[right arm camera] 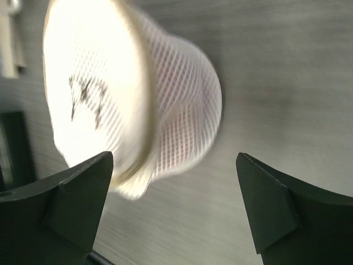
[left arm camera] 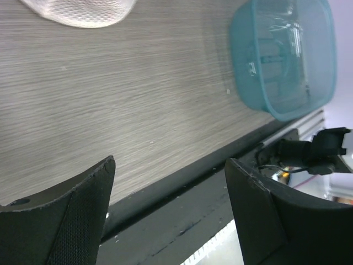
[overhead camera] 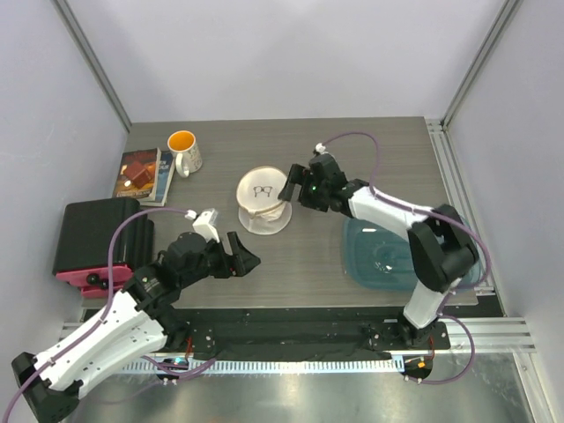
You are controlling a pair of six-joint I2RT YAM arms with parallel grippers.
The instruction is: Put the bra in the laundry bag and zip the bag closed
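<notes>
Wears white shells over black joints on left arm (overhead camera: 101, 335) and right arm (overhead camera: 383, 205); trails purple cables (overhead camera: 167, 211) along both; ends in matte black wedge-shaped fingers (left arm camera: 71, 221); shows a small green light (overhead camera: 315, 187) at right wrist.

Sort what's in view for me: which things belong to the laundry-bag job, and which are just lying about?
Job in hand:
- laundry bag, white mesh, mid-table
- right gripper, open beside the bag
- left gripper, open, nearer the table's front edge
- the bra cannot be seen

Lying about:
- white mug with orange inside
- books
- black and red toaster oven
- teal tub
</notes>
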